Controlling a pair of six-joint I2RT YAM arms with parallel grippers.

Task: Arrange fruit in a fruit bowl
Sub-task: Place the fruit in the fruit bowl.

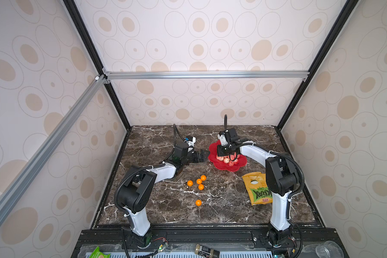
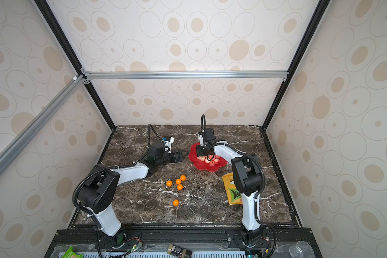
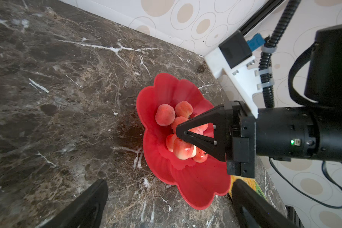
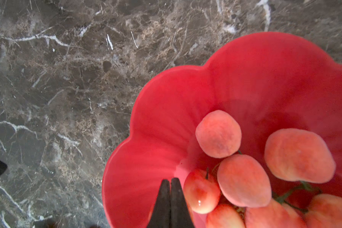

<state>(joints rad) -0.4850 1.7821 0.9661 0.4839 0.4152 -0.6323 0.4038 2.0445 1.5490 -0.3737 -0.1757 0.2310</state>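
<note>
Hovering low inside the fruit bowl (image 4: 156, 118), the right gripper (image 4: 170, 180) has its jaws pressed together with nothing between them. Its tips sit just beside a glossy pink fruit (image 4: 200, 192); whether they touch it I cannot tell.

The pink peach-like fruits (image 3: 164, 115) lie piled together in the bowl, some on green stems.

The left gripper (image 1: 205, 155) stands just outside the bowl's rim, jaws spread wide and empty, pointing at the bowl.

Five orange tangerines are out of the bowl on the marble table (image 1: 156, 201): a cluster of four (image 1: 198, 181) near the bowl on its side toward the arm bases, and a lone one (image 1: 198, 202) farther from the bowl the same way.

A yellow-green snack bag (image 1: 256, 189) lies flat near the bowl, under the right arm.
</note>
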